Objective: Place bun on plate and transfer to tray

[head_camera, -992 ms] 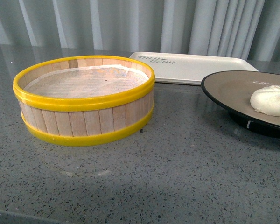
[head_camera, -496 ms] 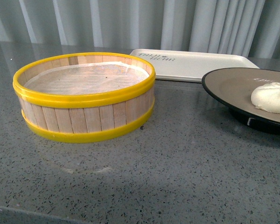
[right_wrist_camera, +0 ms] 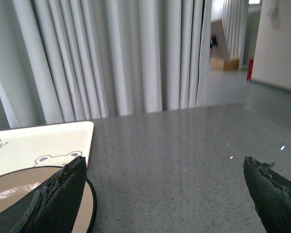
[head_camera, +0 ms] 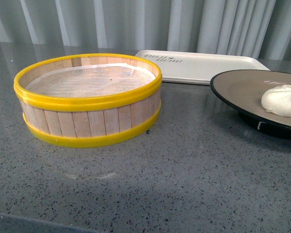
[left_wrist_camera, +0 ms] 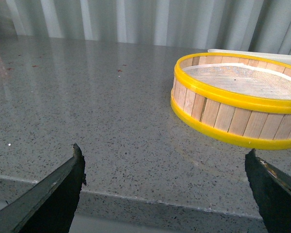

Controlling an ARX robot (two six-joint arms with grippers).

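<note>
The white bun [head_camera: 281, 100] lies on the tan, black-rimmed plate [head_camera: 242, 87] at the right of the front view. The cream tray [head_camera: 199, 65] lies behind it on the table. Neither gripper shows in the front view. My left gripper [left_wrist_camera: 165, 162] is open and empty over the table's near edge, with the steamer basket [left_wrist_camera: 237, 99] beyond it. My right gripper [right_wrist_camera: 165, 167] is open and empty above bare table, beside the plate's rim [right_wrist_camera: 92, 206] and the tray's corner [right_wrist_camera: 39, 143]. The bun is out of both wrist views.
A round wooden steamer basket [head_camera: 87, 97] with yellow rims stands left of centre, lined with white paper and holding nothing I can see. Grey curtains hang behind the speckled grey table [head_camera: 184, 179]. The table's front edge [left_wrist_camera: 150, 199] runs under the left gripper.
The basket, tray and plate have shifted slightly up in the front view, as if the camera tilted. The bun stays on the plate.
</note>
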